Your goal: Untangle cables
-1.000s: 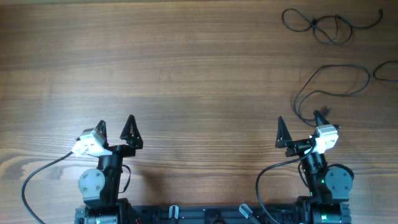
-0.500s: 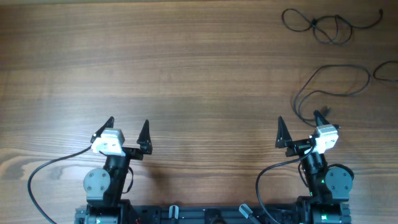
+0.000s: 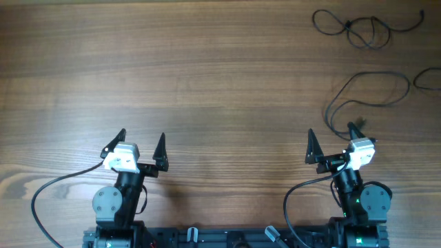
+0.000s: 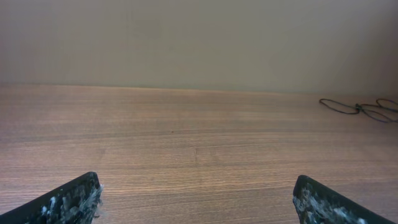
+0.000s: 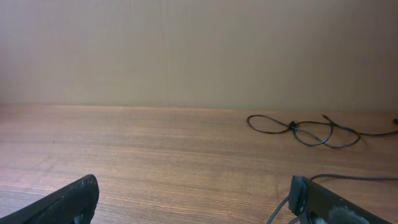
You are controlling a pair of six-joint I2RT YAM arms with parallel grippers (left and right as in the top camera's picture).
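The cables lay on the right side of the wooden counter (image 3: 207, 69). A knotted bunch (image 3: 353, 27) sat near the far edge. A looser loop (image 3: 344, 85) lay closer in, and its end ran down to just beside the right gripper (image 3: 331, 131). Part of another cable (image 3: 426, 77) showed at the right edge. The right gripper stood wide with nothing between its fingers. The left gripper (image 3: 141, 136), at the near left and well apart from every cable, was also wide and held nothing. In the right wrist view the knotted bunch lay ahead and to the right.
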